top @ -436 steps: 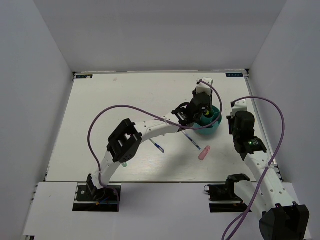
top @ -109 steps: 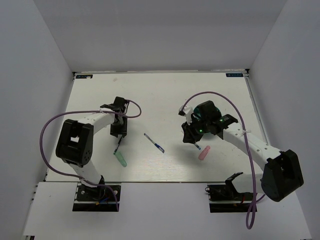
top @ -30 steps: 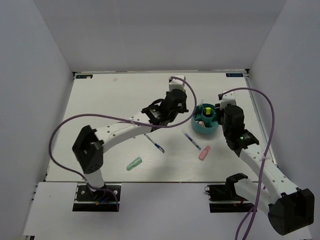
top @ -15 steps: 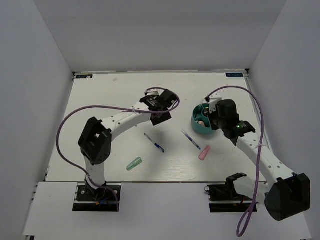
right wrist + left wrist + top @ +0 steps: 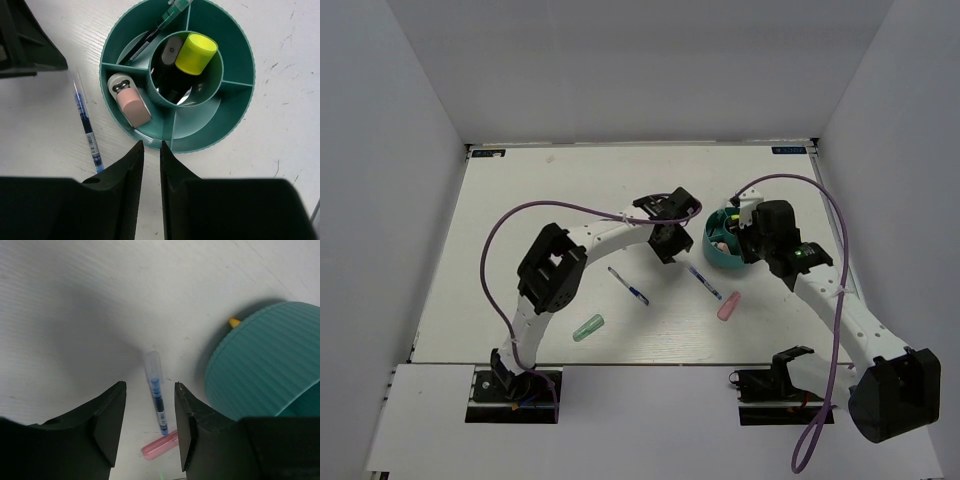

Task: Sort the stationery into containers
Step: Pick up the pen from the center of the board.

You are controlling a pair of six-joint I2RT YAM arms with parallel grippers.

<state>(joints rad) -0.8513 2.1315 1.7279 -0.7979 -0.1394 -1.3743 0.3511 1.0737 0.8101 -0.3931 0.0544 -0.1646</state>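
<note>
Teal tub [image 5: 235, 120] with inner dividers, standing on the white table [image 5: 520, 220]. Its centre well holds the yellow-capped marker [image 5: 198, 52]. An outer compartment holds a pink piece [image 5: 131, 102], and a thin pen [image 5: 150, 40] leans in the next. The right gripper [image 5: 151, 145] hangs over the tub's rim, fingers nearly pressed together, pinching nothing. Beside the tub, the left gripper [image 5: 150, 390] is spread, framing a blue pen [image 5: 156, 400]; a second pink piece [image 5: 160, 446] lies near that pen's far end. Farther from the tub lie another blue pen [image 5: 628, 285] and a mint-green piece [image 5: 588, 328].
</note>
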